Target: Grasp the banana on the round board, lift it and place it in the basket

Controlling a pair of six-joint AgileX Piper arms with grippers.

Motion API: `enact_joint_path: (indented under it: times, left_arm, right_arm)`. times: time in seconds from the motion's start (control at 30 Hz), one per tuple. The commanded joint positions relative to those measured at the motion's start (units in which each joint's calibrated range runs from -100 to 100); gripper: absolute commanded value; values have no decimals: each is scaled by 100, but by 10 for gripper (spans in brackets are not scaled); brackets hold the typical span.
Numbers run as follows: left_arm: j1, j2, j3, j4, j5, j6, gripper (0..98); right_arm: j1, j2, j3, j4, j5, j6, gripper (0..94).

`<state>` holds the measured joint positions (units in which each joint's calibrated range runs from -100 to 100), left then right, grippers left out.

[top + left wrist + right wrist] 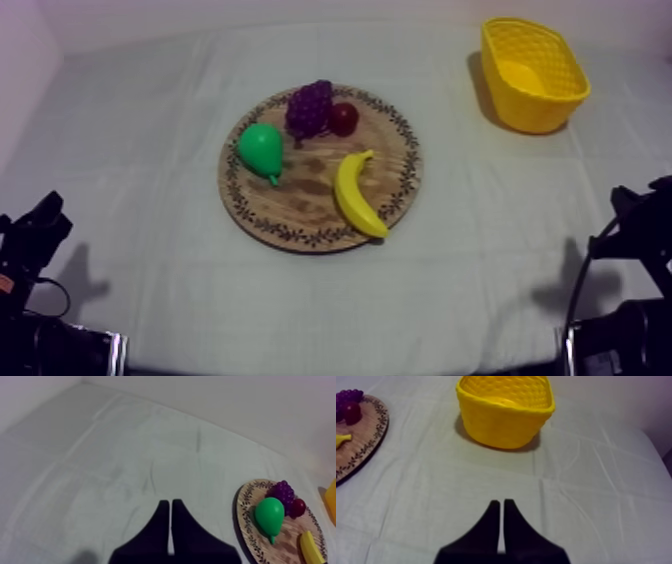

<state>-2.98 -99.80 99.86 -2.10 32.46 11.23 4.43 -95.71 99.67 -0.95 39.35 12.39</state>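
A yellow banana (pixel 358 193) lies on the right half of the round wooden board (pixel 300 215) at the table's middle. Only part of it shows on the board in both wrist views. The yellow basket (pixel 533 72) stands at the far right; from the right wrist it stands straight ahead (pixel 505 408). My left gripper (pixel 40 220) is held up at the left, shut, its fingers (pixel 170 507) together as a narrow wedge over bare cloth. My right gripper (pixel 640 205) is held up at the right, shut (pixel 501 505), well short of the basket.
A green pear (pixel 262 150), purple grapes (pixel 310 107) and a small red fruit (pixel 343 118) share the board's left and far parts. Open cloth lies between the board and the basket and along the front edge. Walls bound the table at the back and left.
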Motion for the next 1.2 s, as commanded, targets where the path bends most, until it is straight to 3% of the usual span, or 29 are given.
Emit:
enact_joint_path:
  times: [0.0,0.27,0.67,0.97,1.17]
  left_arm:
    - [-3,-3,3,-3,3,1,1]
    - [-3,-3,3,-3,3,-1,1]
    - [-3,-3,3,-3,3,-2,1]
    - [-3,-3,3,-3,3,2,1]
    - [-3,-3,3,-3,3,1,1]
  right_arm:
    - [10,-5,5,-10,-106,-35,6]
    - [-270,659,-536,125,-238,-335,21]
    - [-1244,3365,-3791,159,520,-1263,25]
    - [-2312,5148,-5528,923,940,-2392,31]
    - [-2885,5917,-5982,1065,1085,-2748,40]
